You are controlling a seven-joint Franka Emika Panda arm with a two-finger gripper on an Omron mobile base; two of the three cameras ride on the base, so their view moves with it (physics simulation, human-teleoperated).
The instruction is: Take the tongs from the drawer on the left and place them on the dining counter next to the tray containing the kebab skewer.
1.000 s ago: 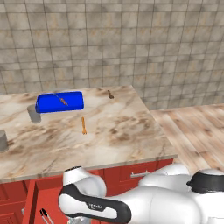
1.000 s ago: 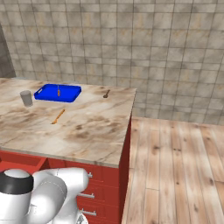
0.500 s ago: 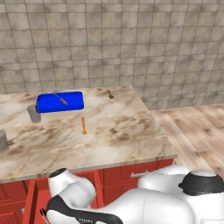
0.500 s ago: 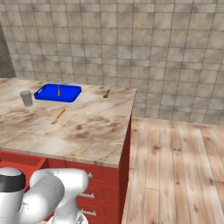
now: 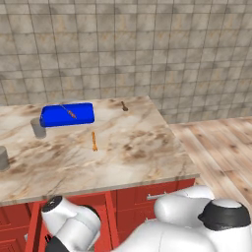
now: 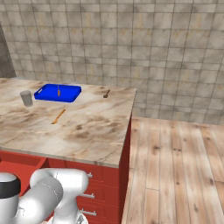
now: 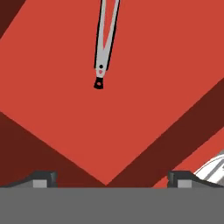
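Note:
The tongs (image 7: 105, 39) lie on the red floor of the open drawer (image 7: 148, 87), silver-grey with the black end (image 7: 99, 83) pointing toward me. My gripper (image 7: 111, 178) hovers above the drawer, open, with nothing between its fingertips (image 7: 42, 178); the tongs sit ahead of it, slightly left of centre. The open drawer (image 6: 19, 168) juts out below the dining counter (image 5: 128, 147). On the counter's far left stands the blue tray (image 5: 67, 114) with the kebab skewer (image 5: 69, 112) in it.
A small orange utensil (image 5: 93, 141) lies in front of the tray and a brown wooden spoon (image 5: 124, 106) near the back edge. Two grey cups (image 5: 38, 127) (image 5: 3, 157) stand at the counter's left. Wooden floor (image 6: 175, 166) stretches to the right.
My arm has sunk lower in front of the counter, its elbow dropping toward the bottom of both base views. The things on the counter have not moved.

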